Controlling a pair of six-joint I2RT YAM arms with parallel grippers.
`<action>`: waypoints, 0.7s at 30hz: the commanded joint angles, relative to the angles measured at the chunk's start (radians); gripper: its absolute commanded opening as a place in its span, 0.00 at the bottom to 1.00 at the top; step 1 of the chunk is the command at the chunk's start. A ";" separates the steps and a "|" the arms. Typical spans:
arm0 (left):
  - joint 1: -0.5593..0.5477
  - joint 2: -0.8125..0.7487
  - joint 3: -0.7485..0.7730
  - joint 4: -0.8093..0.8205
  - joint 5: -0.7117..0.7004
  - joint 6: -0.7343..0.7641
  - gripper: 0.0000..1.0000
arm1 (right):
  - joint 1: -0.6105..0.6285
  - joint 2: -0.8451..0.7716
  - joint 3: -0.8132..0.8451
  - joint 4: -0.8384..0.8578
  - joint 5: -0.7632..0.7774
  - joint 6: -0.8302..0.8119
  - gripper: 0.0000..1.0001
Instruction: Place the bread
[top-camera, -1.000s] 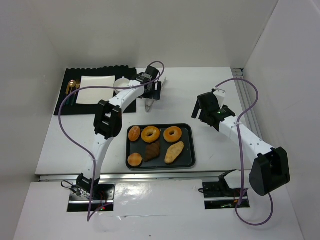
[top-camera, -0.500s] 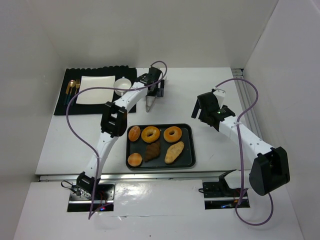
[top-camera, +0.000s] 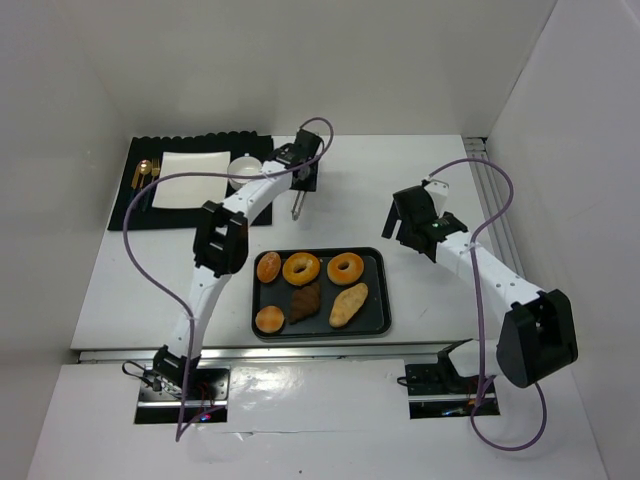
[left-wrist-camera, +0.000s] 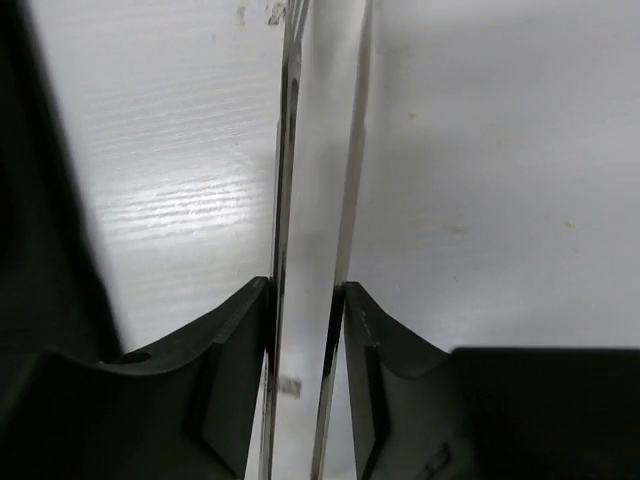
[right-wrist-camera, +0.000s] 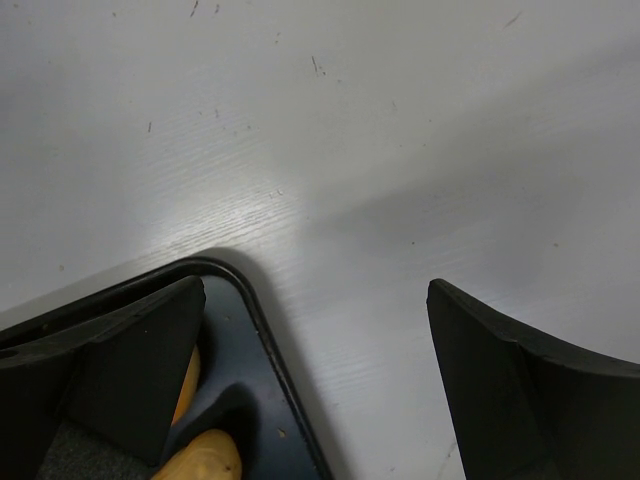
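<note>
The tongs (left-wrist-camera: 284, 150) have been clamped by the left gripper (left-wrist-camera: 305, 300), so bread (top-camera: 348, 305) can be lifted next; the right gripper (right-wrist-camera: 315, 310) stands open.

The top camera looks steeply down on the whole surface (top-camera: 420, 170) from high behind. Both wrist cameras sit close above it, and the right one shares the tray (right-wrist-camera: 245, 370) corner.

Two white arms (top-camera: 203, 290), black joints (top-camera: 219, 241), looping purple cables (top-camera: 124, 232).
</note>
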 joint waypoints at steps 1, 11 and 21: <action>-0.020 -0.270 -0.038 0.050 0.037 0.022 0.46 | 0.000 -0.031 0.016 0.027 0.019 0.009 0.99; -0.132 -0.770 -0.465 -0.060 0.164 0.027 0.47 | 0.000 -0.061 0.026 0.036 -0.005 0.009 0.99; -0.321 -1.032 -0.793 -0.163 0.057 -0.022 0.45 | 0.000 -0.105 0.037 0.024 0.004 -0.002 0.99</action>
